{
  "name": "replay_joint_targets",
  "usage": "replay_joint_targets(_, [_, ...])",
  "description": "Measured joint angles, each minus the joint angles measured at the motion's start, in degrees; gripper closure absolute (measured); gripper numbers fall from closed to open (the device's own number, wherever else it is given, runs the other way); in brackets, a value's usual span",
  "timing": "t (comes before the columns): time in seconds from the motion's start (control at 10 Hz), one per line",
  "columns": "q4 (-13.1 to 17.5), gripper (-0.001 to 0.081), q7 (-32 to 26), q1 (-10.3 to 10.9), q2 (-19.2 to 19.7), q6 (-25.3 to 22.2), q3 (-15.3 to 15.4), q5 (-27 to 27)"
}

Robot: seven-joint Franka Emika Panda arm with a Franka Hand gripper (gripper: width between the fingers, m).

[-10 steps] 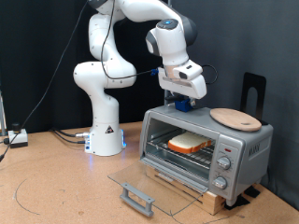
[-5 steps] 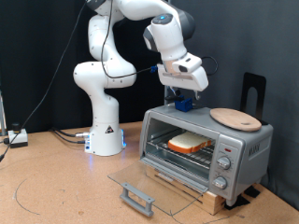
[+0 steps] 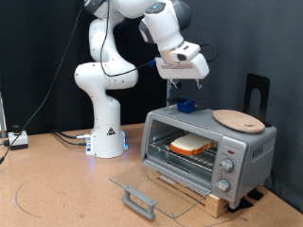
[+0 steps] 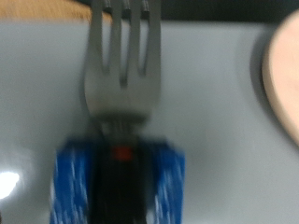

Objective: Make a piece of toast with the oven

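The oven (image 3: 241, 151) stands at the exterior view's right with its glass door (image 3: 142, 178) folded down flat. The piece of toast (image 3: 191, 145) lies inside on the wire rack. On the oven's top sits a fork in a blue holder (image 3: 187, 106). The wrist view looks down at a slant on the fork (image 4: 120, 65) and its blue holder (image 4: 117, 182). My gripper (image 3: 183, 90) hangs a short way above it, fingers apart, with nothing between them. No fingers show in the wrist view.
A round wooden board (image 3: 239, 119) lies on the oven's top, right of the fork, with its edge (image 4: 285, 75) in the wrist view. Knobs (image 3: 227, 163) line the oven's right panel. The door handle (image 3: 137, 200) sticks out toward the exterior view's bottom. A black stand (image 3: 256, 95) rises behind the oven.
The gripper has risen from the blue holder on the oven's top. The fork and holder stayed put, and the toast has not moved.
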Motion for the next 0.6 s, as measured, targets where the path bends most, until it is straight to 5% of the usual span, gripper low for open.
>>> replay_joint_targets(0.6, [0.4,-0.0001,-2.5,-10.2,2.9,-1.7,-5.9,-9.3])
